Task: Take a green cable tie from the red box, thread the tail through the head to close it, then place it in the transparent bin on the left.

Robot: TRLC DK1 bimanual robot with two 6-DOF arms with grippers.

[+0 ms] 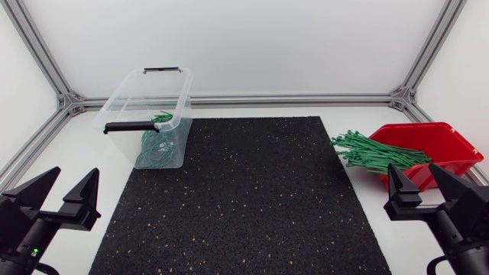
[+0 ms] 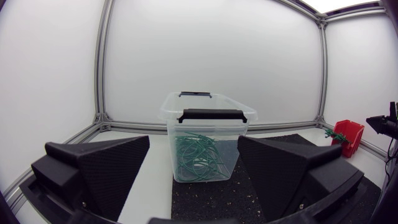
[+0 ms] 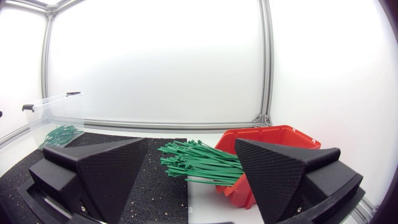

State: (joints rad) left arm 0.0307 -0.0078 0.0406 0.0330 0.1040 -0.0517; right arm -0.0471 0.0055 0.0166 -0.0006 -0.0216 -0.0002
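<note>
see a black speckled mat [image 1: 244, 198] across the table's middle. at its far left corner, find the transparent bin [image 1: 122, 101], lidless, holding looped green ties [image 1: 157, 149]. at the mat's right, find the red box [image 1: 451, 149], with a bundle of green cable ties [image 1: 374, 153] poking out over its lip toward the mat. note left gripper [image 1: 74, 174] and right gripper [image 1: 412, 169], both spread wide and holding nothing, the right one just beside the box. expect trouble from the packed, overlapping ties: risk pinching several at once, dragging the whole bundle onto the mat, or missing the head with a springy tail
</note>
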